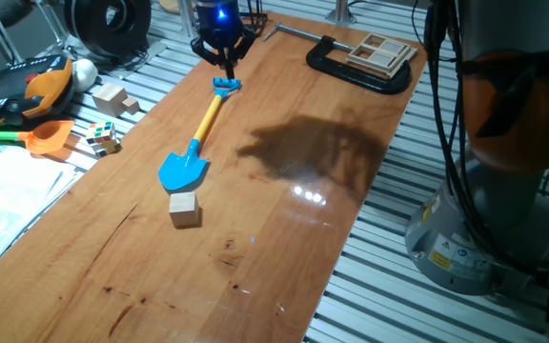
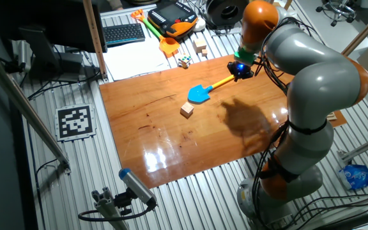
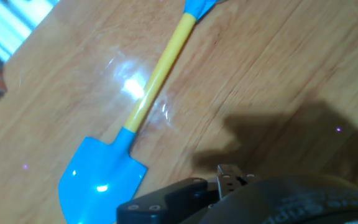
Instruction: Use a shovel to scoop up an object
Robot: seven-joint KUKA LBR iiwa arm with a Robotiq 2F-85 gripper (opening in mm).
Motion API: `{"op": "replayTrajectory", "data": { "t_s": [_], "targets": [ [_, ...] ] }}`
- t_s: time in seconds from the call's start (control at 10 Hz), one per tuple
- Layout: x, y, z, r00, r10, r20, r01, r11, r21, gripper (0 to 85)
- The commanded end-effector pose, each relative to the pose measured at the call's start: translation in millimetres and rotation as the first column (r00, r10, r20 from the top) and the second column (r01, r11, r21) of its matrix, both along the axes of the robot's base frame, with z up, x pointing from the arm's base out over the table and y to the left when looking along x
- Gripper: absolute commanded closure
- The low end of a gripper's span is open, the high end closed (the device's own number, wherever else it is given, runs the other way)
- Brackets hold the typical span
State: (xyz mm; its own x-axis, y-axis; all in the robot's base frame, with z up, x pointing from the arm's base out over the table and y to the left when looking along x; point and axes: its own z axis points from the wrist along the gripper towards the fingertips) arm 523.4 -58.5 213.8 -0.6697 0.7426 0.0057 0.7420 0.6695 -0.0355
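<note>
Hand sits high over the far end of the bench, fingers pointing down at the blue end loop of the shovel. The fingertips are shut, well above the loop and not touching it; the hand view shows only dark housing at the bottom edge and no fingertips.

Shovel lies flat on the wood, yellow shaft running from the loop under the hand toward the near side, blue blade at the near end. Blade tip points at the small wooden cube, which sits just beyond it, close but apart. My reading: tool is already lined up with its target, so a grip at the loop gives the longest reach and lets the blade be pushed straight under the cube.

Cube is smaller than the blade, so it should fit on it; being light and on slick wood, it may slide ahead of the blade rather than ride up.

Off the wood, on the slatted surface to the side: orange toy shovel, multicoloured puzzle cube, larger wooden blocks. A black clamp at the far corner holds a wooden piece.

Scoop not yet begun.
</note>
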Motion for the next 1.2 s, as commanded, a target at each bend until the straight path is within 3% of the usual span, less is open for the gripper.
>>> {"op": "replayTrajectory", "data": {
  "t_s": [0.0,0.4,0.7,1.1],
  "targets": [
    [3.1,-3.9,-3.2,1.000,-0.014,0.005,0.014,1.000,0.001,85.0],
    [17.8,-16.7,-21.8,0.988,-0.154,0.019,0.155,0.988,-0.024,85.0],
    [21.9,-14.3,-36.0,0.974,-0.227,0.014,0.227,0.974,-0.005,85.0],
    [35.3,-11.0,-64.6,0.957,-0.287,0.044,0.287,0.958,0.003,85.0]
  ]
}}
